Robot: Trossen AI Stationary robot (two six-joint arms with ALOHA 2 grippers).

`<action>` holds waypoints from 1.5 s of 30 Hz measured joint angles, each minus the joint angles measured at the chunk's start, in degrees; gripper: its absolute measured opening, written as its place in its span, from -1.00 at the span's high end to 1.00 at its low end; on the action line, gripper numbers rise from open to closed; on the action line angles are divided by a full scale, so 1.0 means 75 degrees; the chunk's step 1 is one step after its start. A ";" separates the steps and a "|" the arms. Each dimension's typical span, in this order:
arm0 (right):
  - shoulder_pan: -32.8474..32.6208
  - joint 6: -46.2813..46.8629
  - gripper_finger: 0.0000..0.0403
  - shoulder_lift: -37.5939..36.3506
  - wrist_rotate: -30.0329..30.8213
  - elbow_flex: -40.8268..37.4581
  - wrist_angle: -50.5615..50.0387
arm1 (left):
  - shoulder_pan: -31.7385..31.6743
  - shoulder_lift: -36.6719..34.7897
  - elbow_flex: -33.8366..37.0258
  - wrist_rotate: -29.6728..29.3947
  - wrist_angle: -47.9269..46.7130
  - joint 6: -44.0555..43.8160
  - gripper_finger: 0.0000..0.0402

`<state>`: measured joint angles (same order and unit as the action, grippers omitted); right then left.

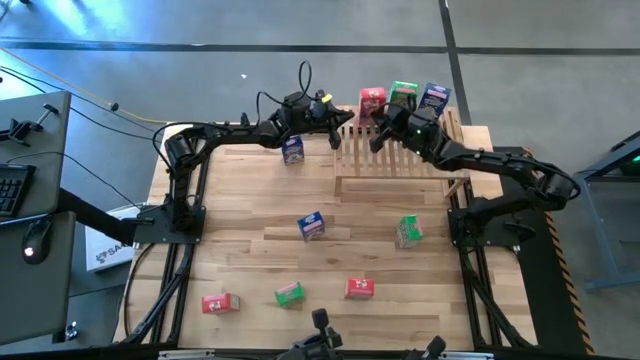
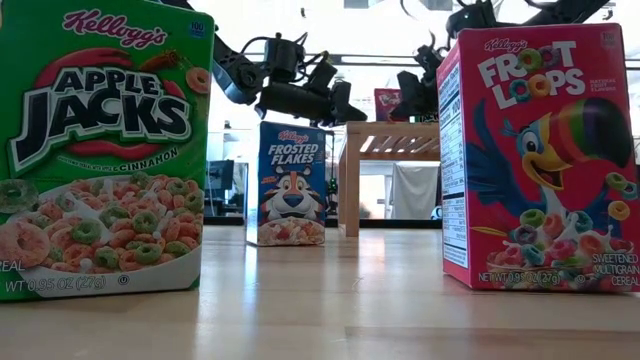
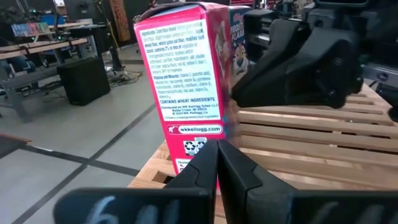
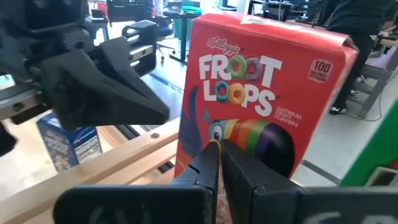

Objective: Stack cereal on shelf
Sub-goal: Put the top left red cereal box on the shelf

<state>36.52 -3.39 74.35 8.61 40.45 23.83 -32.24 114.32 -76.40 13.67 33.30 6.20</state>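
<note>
Three boxes stand along the far edge of the shelf (image 1: 400, 150), the red box (image 1: 372, 100) at their left end; six more lie on the bench (image 1: 250, 250). Both the left hand (image 1: 340, 125) and right hand (image 1: 383, 118) are pinched closed and empty beside that red box. Such cardboard looks light, stiff and easily toppled, so grip across the narrow sides.

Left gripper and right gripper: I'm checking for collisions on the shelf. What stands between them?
The high view shows a red Froot Loops box upright on the shelf, between the shut left gripper and shut right gripper; contact is unclear.
</note>
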 joint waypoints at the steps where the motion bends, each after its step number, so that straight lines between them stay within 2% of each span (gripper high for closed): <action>1: 0.0028 0.0004 0.94 0.0000 -0.0041 0.0000 0.0005 | -0.0001 0.0000 0.0000 0.0000 0.0000 0.0000 1.00; 9: -0.0142 0.0397 0.94 0.0021 -0.0751 0.0001 0.0059 | -0.0110 0.0000 0.0000 0.0003 -0.0001 -0.0005 1.00; 14: -0.0249 0.0268 0.94 0.0180 -0.0109 0.0017 0.0087 | -0.0255 -0.0120 0.0012 0.0009 -0.0105 -0.0020 1.00; 27: -0.0168 0.0421 0.94 0.0996 0.0349 0.0012 0.0613 | -0.0348 -0.0224 0.0012 0.0047 -0.0297 -0.0012 1.00; 35: -0.0162 0.0447 0.94 0.0980 0.0460 0.0012 0.0410 | -0.0348 -0.0224 0.0012 0.0047 -0.0328 -0.0009 1.00; 45: -0.0188 0.0414 0.94 0.0332 0.0600 0.0006 -0.0424 | -0.0348 -0.0224 0.0009 0.0047 -0.0460 0.0006 1.00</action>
<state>35.11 -0.28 76.83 13.11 40.49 20.66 -34.85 112.64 -76.34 14.02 29.85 6.24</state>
